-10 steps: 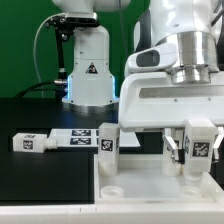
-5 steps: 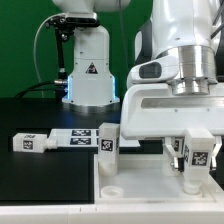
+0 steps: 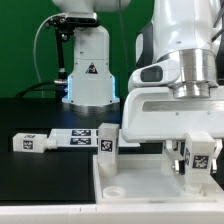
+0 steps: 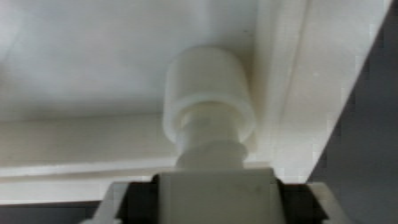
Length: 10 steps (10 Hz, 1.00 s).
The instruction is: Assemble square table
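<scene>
My gripper point(image 3: 202, 163) hangs over the square table top point(image 3: 140, 178) near the exterior view's right edge, shut on a white leg point(image 3: 203, 154) with a black-and-white tag. The leg is upright, and its lower end sits just above or at the top's surface; contact is hidden. In the wrist view the leg point(image 4: 210, 95) runs out from between the dark fingers point(image 4: 134, 200) toward a corner of the top point(image 4: 89, 70). A second tagged leg point(image 3: 107, 141) stands upright at the top's far left corner. A third leg point(image 3: 30, 142) lies on the black table.
The marker board point(image 3: 72, 137) lies on the black table between the lying leg and the standing one. The white robot base point(image 3: 88, 72) with a warning triangle stands behind. A round socket point(image 3: 113, 187) shows near the top's front left corner.
The gripper has come down with the leg. The other legs have not moved.
</scene>
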Each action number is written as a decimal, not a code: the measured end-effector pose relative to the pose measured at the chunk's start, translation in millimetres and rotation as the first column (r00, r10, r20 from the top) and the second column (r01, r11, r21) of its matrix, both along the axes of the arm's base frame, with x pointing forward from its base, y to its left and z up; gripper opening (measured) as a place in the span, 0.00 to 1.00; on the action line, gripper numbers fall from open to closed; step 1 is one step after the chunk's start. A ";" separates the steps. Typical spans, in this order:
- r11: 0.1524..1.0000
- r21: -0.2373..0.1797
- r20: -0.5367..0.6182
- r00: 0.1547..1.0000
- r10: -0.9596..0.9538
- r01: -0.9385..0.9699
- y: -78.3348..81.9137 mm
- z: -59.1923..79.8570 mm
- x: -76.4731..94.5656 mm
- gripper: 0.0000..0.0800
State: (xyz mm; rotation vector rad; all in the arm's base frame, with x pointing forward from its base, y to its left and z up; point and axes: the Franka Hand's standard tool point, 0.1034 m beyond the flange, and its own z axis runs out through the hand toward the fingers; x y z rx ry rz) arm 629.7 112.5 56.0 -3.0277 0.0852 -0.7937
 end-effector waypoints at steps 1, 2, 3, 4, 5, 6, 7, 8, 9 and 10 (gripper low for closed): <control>1.000 0.000 0.001 1.000 0.001 -0.001 0.5 0.0 0.1 0.36; 1.000 0.000 0.001 1.000 0.001 -0.001 0.8 0.0 0.1 0.36; 1.000 0.000 0.001 1.000 0.001 -0.001 0.9 0.0 0.1 0.36; 1.000 0.001 0.001 1.000 0.000 0.000 1.0 0.0 0.1 0.36; 1.000 0.000 0.002 1.000 0.002 -0.002 0.8 0.1 0.2 0.42; 1.000 -0.001 0.002 1.000 0.002 -0.002 0.8 0.0 0.1 0.59; 1.000 -0.001 0.002 1.000 0.002 -0.002 0.9 0.0 0.1 0.59; 1.000 -0.001 0.002 1.000 0.002 -0.002 0.9 0.0 0.1 0.76; 1.000 -0.001 0.002 1.000 0.003 -0.003 0.9 0.0 0.1 0.80; 1.000 -0.001 0.002 1.000 0.003 -0.003 0.9 0.0 0.1 0.80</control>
